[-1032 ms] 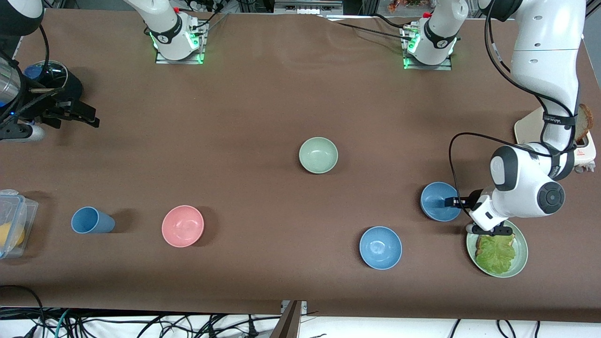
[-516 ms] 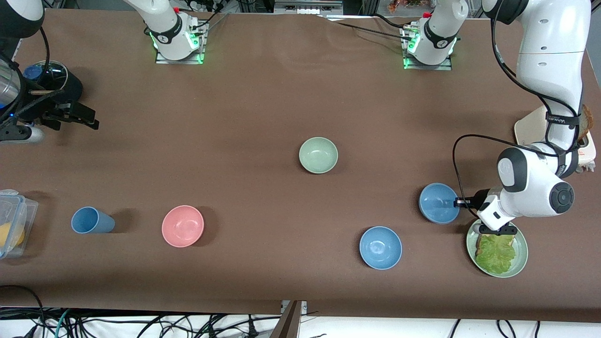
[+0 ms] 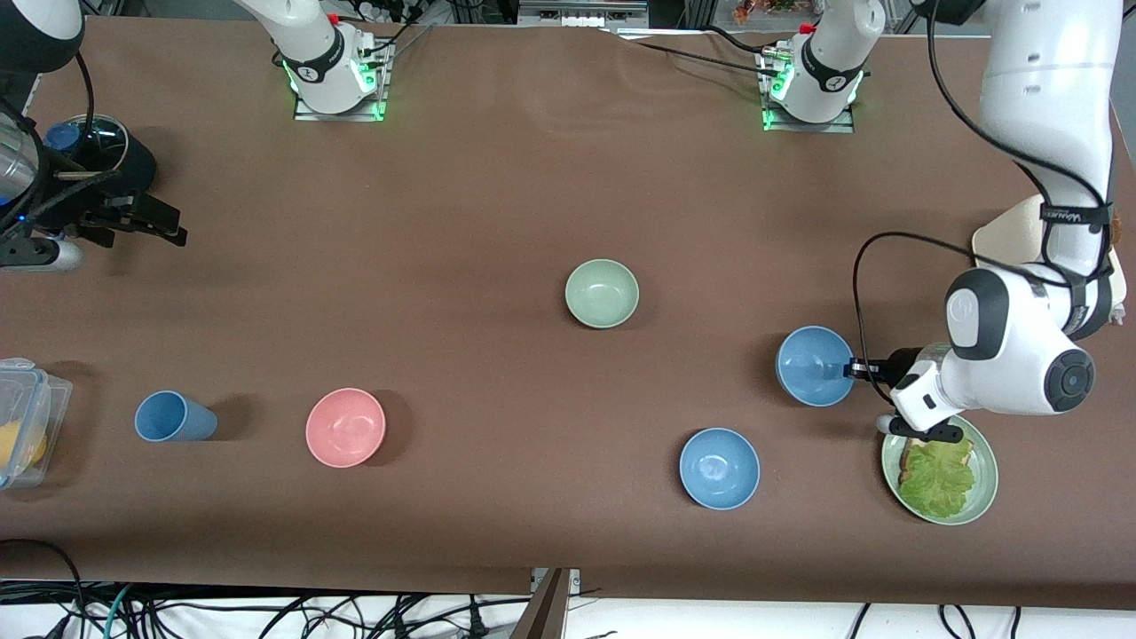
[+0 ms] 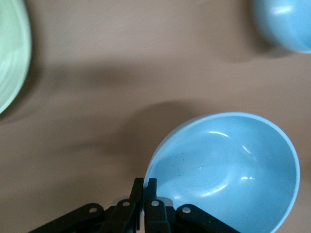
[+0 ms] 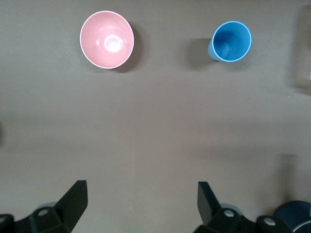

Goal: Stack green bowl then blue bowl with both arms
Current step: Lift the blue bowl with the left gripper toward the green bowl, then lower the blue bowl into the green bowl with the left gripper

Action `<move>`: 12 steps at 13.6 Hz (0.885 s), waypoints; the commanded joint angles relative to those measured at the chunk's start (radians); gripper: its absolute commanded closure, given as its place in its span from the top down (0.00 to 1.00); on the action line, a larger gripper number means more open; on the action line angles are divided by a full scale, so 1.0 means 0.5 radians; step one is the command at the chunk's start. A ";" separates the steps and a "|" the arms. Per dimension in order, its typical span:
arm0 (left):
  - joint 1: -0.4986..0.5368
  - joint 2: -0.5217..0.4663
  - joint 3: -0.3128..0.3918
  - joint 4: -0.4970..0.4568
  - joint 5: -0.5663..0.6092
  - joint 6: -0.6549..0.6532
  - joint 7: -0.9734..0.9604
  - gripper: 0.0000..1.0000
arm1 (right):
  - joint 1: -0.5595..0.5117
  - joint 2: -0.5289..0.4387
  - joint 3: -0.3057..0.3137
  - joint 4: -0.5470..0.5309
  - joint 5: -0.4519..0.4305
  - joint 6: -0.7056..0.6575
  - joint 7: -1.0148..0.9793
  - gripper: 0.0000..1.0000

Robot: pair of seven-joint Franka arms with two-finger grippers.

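My left pincer (image 3: 854, 367) pinches rim of blue bowl (image 3: 814, 366), lifted beside green plate (image 3: 980, 495). Green bowl (image 3: 602, 293) mid-bench. My right pincer (image 5: 141, 204) spread wide, waiting over right arm's end.

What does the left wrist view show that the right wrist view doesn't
Only the left wrist view shows the left gripper shut on the rim of a blue bowl, the second blue bowl and an edge of the green plate. Only the right wrist view shows the right gripper open over bare table, the pink bowl and the blue cup. Both share the brown tabletop; neither shows the green bowl, seen only from the front.
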 commanded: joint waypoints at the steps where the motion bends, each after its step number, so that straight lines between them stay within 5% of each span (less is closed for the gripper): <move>1: -0.217 -0.209 0.010 0.144 -0.035 -0.309 -0.223 0.00 | 0.004 -0.027 -0.010 -0.026 -0.007 0.015 -0.034 1.00; 5: -0.735 -0.216 -0.014 0.323 -0.010 -0.491 -0.856 0.00 | 0.004 -0.027 -0.010 -0.026 -0.007 0.015 -0.034 1.00; 12: -0.929 -0.142 -0.017 0.295 -0.013 -0.378 -0.878 0.00 | 0.001 -0.027 -0.010 -0.026 -0.007 0.015 -0.034 1.00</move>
